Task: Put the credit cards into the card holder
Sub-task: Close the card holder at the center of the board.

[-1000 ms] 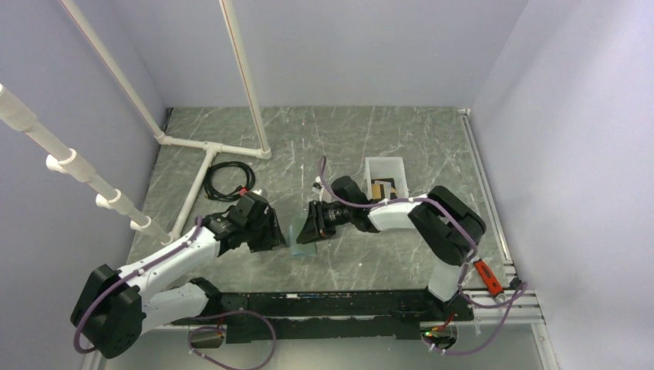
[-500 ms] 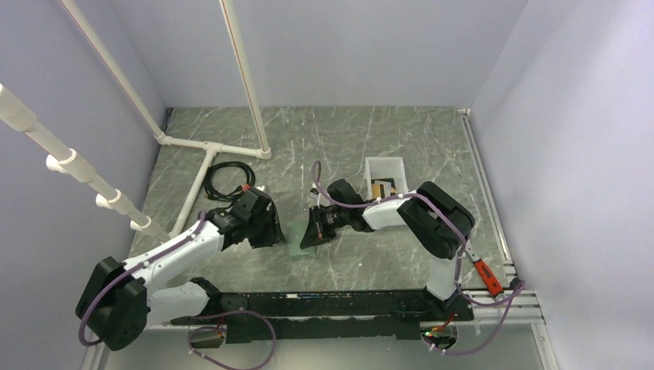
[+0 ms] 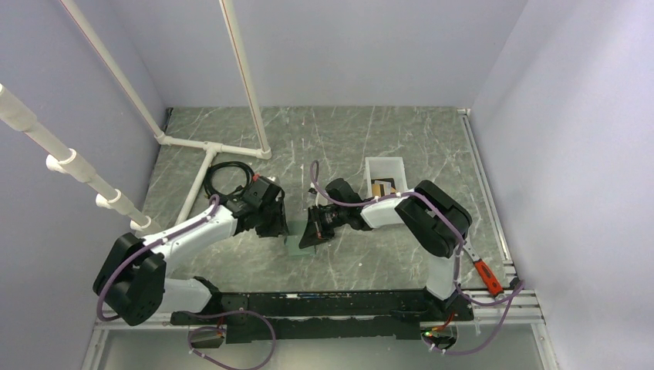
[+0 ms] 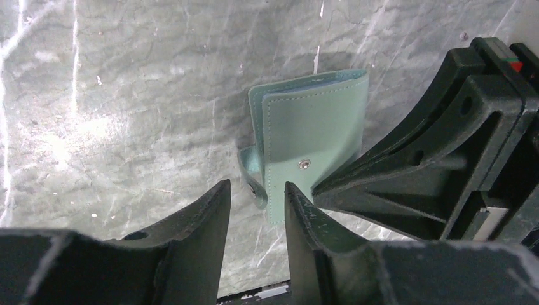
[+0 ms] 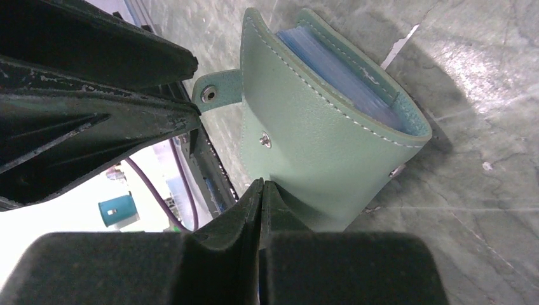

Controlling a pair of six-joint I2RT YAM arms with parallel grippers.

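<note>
1. The card holder (image 4: pixel 316 127) is near the middle of the table (image 3: pixel 347 139), between the two grippers. It is partly open, and its sage-green cover faces the left wrist camera, with a small snap stud (image 4: pixel 304 164) showing.
2. From the right wrist, light blue card slots (image 5: pixel 337 67) show inside the fold. A short strap tab (image 5: pixel 213 93) with its own snap sticks out from one edge.
3. The right gripper (image 5: pixel 260 185) has its fingers pressed into a thin seam at the cover's lower edge. It appears to pinch that edge. In the left wrist view one of its dark fingertips (image 4: pixel 330 184) touches the cover just beside the stud.
4. The left gripper (image 4: pixel 255 190) is parted by a modest gap and holds nothing. The strap tab lies in line with that gap at the fingertips, and whether it touches them cannot be told.
5. The credit cards (image 3: pixel 378 187) lie in a white bin (image 3: pixel 385 163) behind the right arm, well apart from the card holder. An orange-yellow patch shows there, but the view is too small for more detail.
6. A coiled black cable (image 3: pixel 226 181) lies behind the left arm, beside a white pipe frame (image 3: pixel 208 146).
7. An orange-handled tool (image 3: pixel 486 276) rests by the right arm's base.
</note>
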